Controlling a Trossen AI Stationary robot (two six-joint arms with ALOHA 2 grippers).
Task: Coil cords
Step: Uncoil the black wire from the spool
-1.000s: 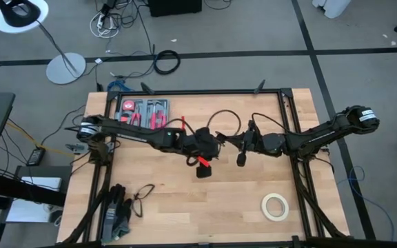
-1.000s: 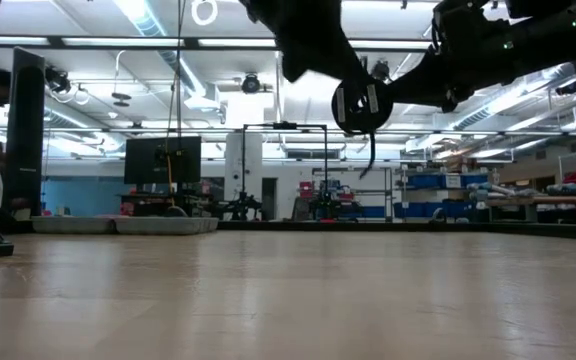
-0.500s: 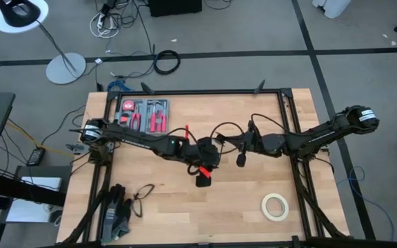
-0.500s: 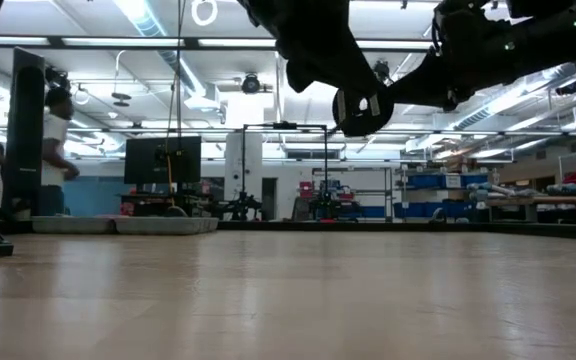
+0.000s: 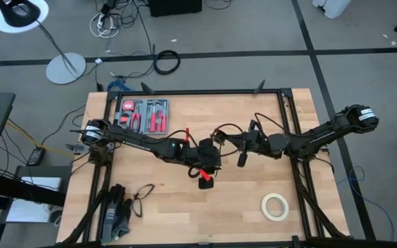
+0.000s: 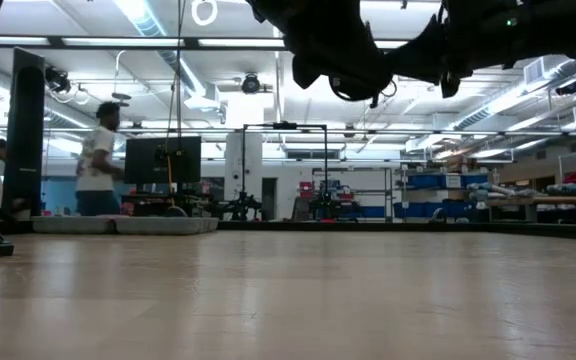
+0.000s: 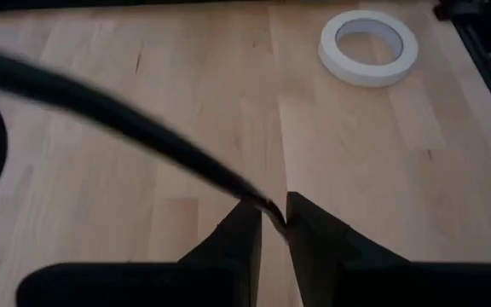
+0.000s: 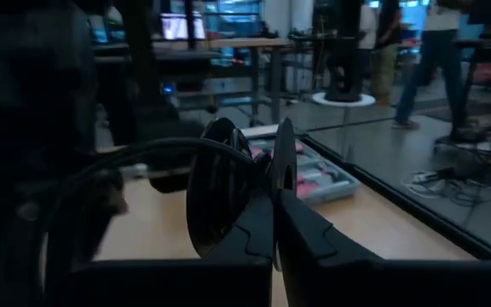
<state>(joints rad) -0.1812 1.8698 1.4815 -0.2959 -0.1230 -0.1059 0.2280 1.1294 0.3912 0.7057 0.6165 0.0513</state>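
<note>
A light wooden table [image 5: 178, 207] with a black frame along its edges carries everything. On it lie a case of red-handled tools [image 5: 143, 114] at the far left, a cream-white tape roll [image 5: 275, 206] near the front right, and dark gloves [image 5: 118, 212] beside a small black wire loop [image 5: 143, 195] at the front left.

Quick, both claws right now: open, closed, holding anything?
Left claw: fingers slightly apart, the thin black cord running between them.
Right claw: closed on a coiled loop of the cord.
</note>
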